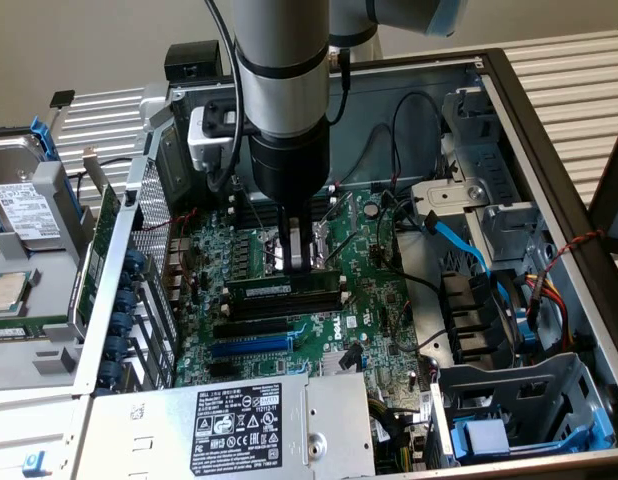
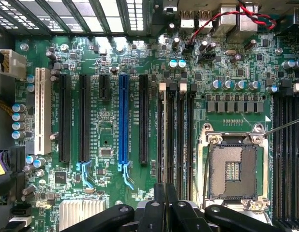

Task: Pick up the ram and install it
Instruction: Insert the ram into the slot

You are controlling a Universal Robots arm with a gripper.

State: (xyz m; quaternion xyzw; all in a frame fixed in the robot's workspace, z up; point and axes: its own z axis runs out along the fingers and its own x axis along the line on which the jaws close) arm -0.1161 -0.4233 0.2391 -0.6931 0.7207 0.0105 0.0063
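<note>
Ram, appearance: a long, narrow green stick (image 1: 284, 288) with a pale label strip along its face, standing on edge.
Ram, location: among the black memory slots (image 1: 289, 303) on the motherboard (image 1: 329, 327), inside the open computer case (image 1: 549, 150), directly beneath my fingers (image 1: 295, 245).
Arm, pose: my arm (image 1: 284, 100) comes down nearly vertical into the case, wrist aimed straight at the board.
Fingers, state: clenched, drawn close together; the tips sit just over the ram's top edge near its middle. I cannot tell whether they touch or pinch it.
Wrist view: my fingers (image 2: 160, 208) lie in line with the memory slots, just beside the open CPU socket (image 2: 234, 166).
</note>
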